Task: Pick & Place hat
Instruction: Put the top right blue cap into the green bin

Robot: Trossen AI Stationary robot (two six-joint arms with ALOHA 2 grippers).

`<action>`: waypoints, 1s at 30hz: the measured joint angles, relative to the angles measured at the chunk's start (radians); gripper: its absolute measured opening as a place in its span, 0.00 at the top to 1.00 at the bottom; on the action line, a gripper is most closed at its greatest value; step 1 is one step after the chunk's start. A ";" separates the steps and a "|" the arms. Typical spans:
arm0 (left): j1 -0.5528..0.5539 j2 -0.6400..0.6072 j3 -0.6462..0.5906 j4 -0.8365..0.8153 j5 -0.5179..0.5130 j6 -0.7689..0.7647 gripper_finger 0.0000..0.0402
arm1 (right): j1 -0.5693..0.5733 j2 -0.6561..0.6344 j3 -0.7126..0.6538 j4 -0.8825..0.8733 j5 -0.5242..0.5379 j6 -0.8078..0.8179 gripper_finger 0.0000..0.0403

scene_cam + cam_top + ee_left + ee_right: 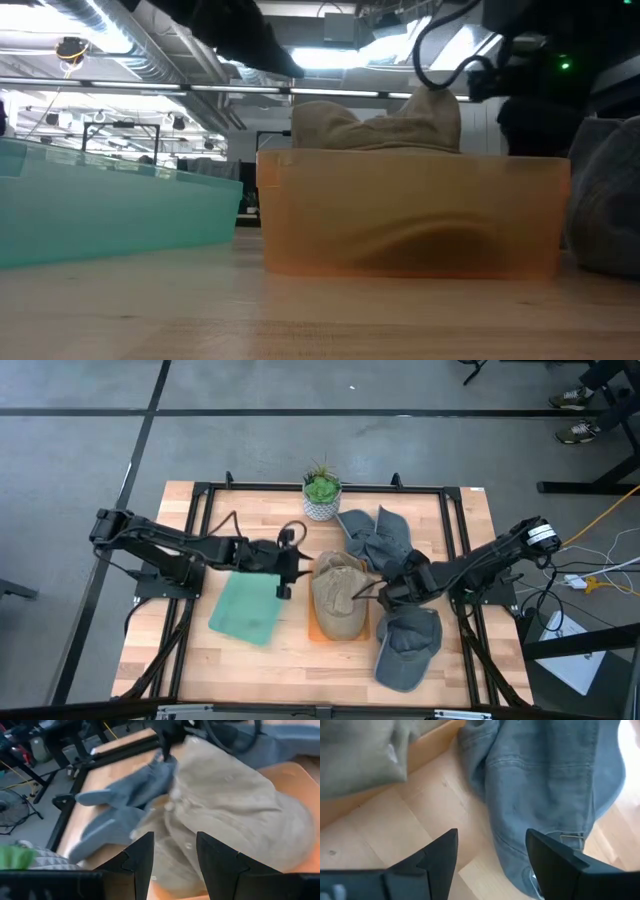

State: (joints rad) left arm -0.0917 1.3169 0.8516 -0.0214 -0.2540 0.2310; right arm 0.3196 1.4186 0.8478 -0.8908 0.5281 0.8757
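Orange bin sits at the table's middle, with the tan hat heaped inside and rising over its rim. Left gripper hovers just beside the bin, fingers apart with nothing between them. Right gripper hangs on the bin's other side, fingers spread and empty, above a blue cap. Another blue cap lies toward the front right corner, a green bin at the left, a potted plant by the back edge.
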 joint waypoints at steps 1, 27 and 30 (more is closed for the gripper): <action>0.014 -0.011 0.000 0.000 0.016 0.000 0.64 | -0.010 0.000 0.000 0.005 -0.008 -0.008 0.42; 0.076 -0.108 0.000 -0.063 0.043 -0.117 0.64 | -0.133 -0.001 -0.129 0.120 -0.005 -0.181 0.46; 0.076 -0.108 0.000 -0.057 0.025 -0.116 0.64 | -0.135 -0.001 -0.134 0.135 -0.006 -0.188 0.56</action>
State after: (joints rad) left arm -0.0158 1.2087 0.8516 -0.0788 -0.2290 0.1154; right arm 0.1844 1.4178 0.7136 -0.7560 0.5220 0.6876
